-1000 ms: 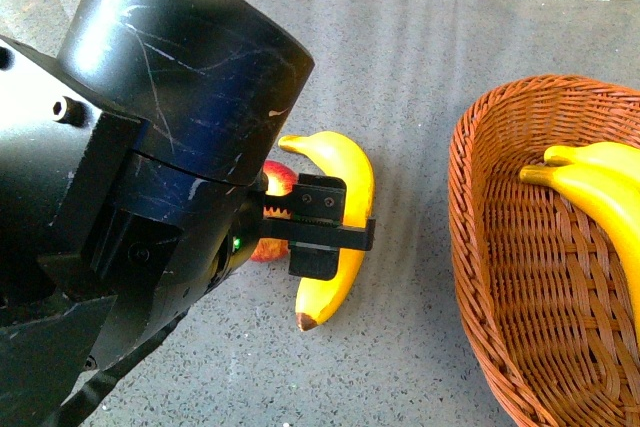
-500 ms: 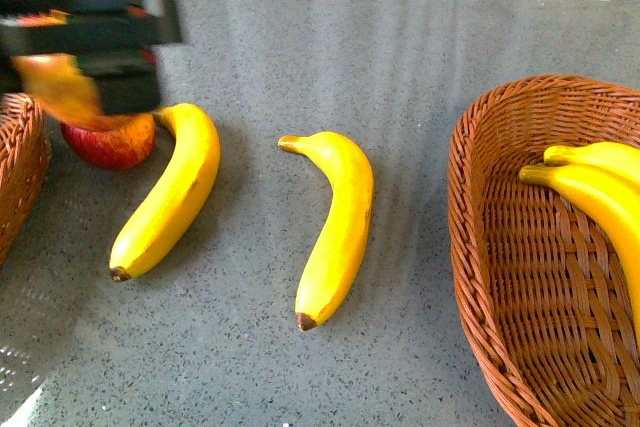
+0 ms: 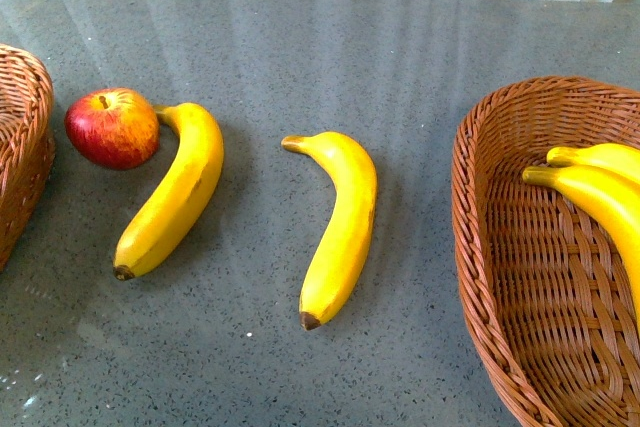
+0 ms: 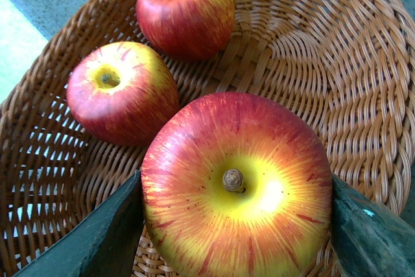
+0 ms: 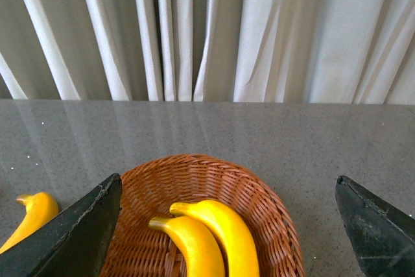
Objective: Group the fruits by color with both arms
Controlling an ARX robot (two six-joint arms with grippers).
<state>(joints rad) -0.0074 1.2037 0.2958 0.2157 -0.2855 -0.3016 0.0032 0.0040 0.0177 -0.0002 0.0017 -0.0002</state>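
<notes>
Left gripper (image 4: 237, 225): clamps apple (image 4: 220, 154) over basket (image 4: 363, 63); drop may bounce off two apples (image 4: 123, 92). Right gripper (image 5: 220, 231): wide open, empty.

The grey speckled tabletop (image 3: 400, 77) carries a loose banana (image 3: 342, 222) near its middle. Left of that banana lies a second banana (image 3: 175, 192), its stem just beside a red apple (image 3: 112, 127). Further left shows the edge of a wicker basket (image 3: 25, 147). To the right stands another wicker basket (image 3: 480, 247).
</notes>
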